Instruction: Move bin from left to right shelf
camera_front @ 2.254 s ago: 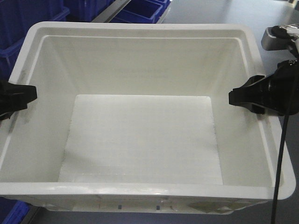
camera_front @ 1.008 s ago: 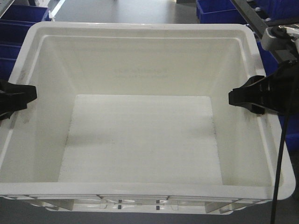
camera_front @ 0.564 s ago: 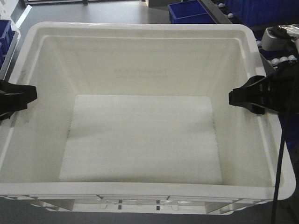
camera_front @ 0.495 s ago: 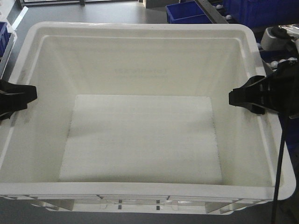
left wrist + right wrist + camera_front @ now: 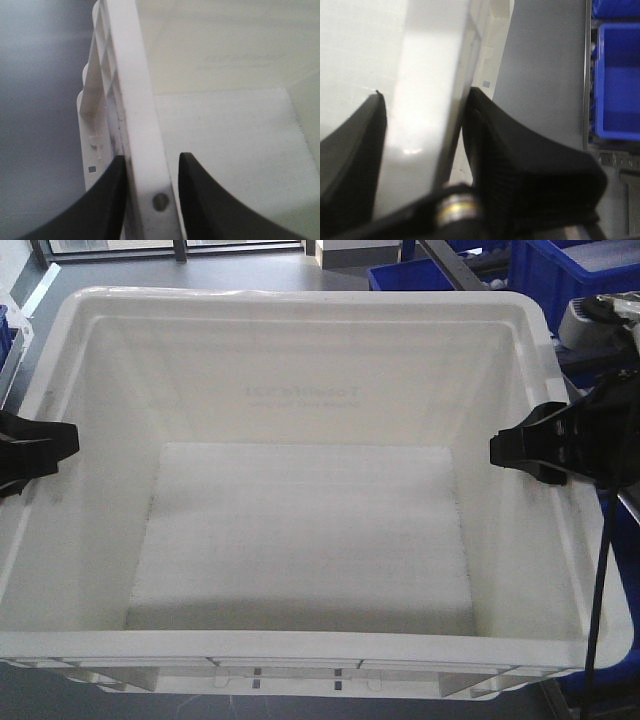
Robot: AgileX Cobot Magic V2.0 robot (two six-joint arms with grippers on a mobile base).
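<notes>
Grey floor (image 5: 230, 268), blue totes (image 5: 575, 270) behind; left hand (image 5: 150, 167), right hand (image 5: 535, 458) clamp bin (image 5: 300, 540)

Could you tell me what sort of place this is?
Probably a warehouse or stockroom: blue totes, a metal rack rail and bare grey floor surround the gripped white bin.

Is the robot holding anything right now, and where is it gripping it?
Yes, the white bin: the left gripper clamps its left side rim, the right gripper its right side rim.
</notes>
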